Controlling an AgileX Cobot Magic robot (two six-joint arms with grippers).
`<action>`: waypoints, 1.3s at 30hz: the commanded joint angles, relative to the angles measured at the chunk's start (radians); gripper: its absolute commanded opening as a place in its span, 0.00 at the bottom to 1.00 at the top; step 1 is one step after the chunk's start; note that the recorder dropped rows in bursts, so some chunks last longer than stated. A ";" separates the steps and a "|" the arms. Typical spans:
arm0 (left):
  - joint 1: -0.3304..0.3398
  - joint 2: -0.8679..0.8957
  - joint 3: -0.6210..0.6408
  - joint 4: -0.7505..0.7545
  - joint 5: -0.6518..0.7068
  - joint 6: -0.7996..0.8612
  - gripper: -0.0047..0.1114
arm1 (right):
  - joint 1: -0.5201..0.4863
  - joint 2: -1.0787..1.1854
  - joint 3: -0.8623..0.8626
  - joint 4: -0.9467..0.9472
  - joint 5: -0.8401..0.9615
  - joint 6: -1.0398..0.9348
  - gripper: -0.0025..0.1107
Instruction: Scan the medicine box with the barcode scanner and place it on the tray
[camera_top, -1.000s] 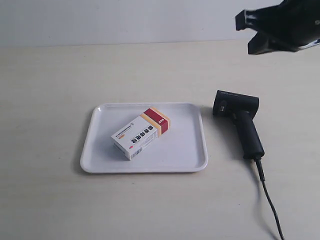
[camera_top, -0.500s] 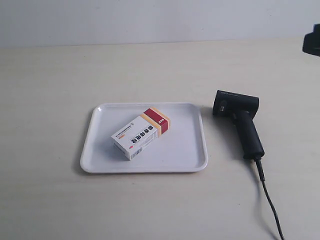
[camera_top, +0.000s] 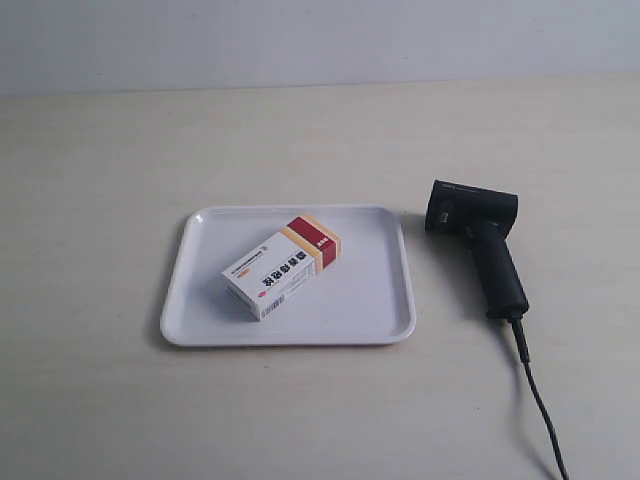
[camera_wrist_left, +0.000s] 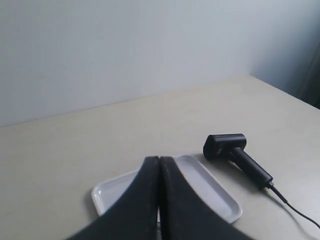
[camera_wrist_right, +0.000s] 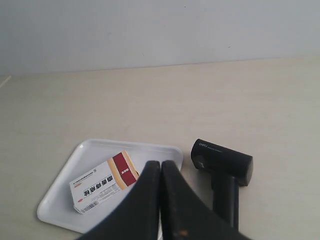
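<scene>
Carton on tray, scanner alongside: the medicine box (camera_top: 281, 265) lies flat inside the white tray (camera_top: 200, 315) on a pale tabletop (camera_top: 100, 170), resting a little left of the tray's middle with bare tray floor showing all around it. Its long axis runs diagonally, from the near left to the far right, and the red and orange band sits at the far-right end. The black text faces up, and a barcode shows on the near side face.

The barcode scanner (camera_top: 478, 240) lies on the table just to the right of the tray, close beside its rim but apart from it. Its boxy head is at the far end, turned toward the tray's far-right corner, while the long handle runs toward the near side, slanting slightly right. A thin black cable (camera_top: 538, 400) leaves the butt of the handle and trails off toward the near right edge of the exterior view.

Neither arm appears in the exterior view. In the left wrist view the left gripper (camera_wrist_left: 158, 165) hangs above the scene with its two dark fingers pressed together, nothing between them; tray (camera_wrist_left: 220, 197) and scanner (camera_wrist_left: 235, 152) lie beyond. In the right wrist view the right gripper (camera_wrist_right: 160, 168) likewise has its fingers closed tip to tip and empty, with the box (camera_wrist_right: 102, 181), the tray (camera_wrist_right: 57, 200) and the scanner (camera_wrist_right: 222, 172) all in sight past them.
</scene>
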 joint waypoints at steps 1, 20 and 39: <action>0.001 -0.059 0.002 -0.010 0.053 0.010 0.04 | -0.008 -0.008 0.004 -0.006 0.002 -0.005 0.02; 0.006 -0.118 0.002 -0.027 0.055 0.023 0.04 | -0.008 -0.008 0.004 -0.006 -0.001 -0.007 0.02; 0.499 -0.334 0.538 -0.078 -0.253 0.025 0.04 | -0.008 -0.008 0.004 -0.004 -0.001 -0.007 0.02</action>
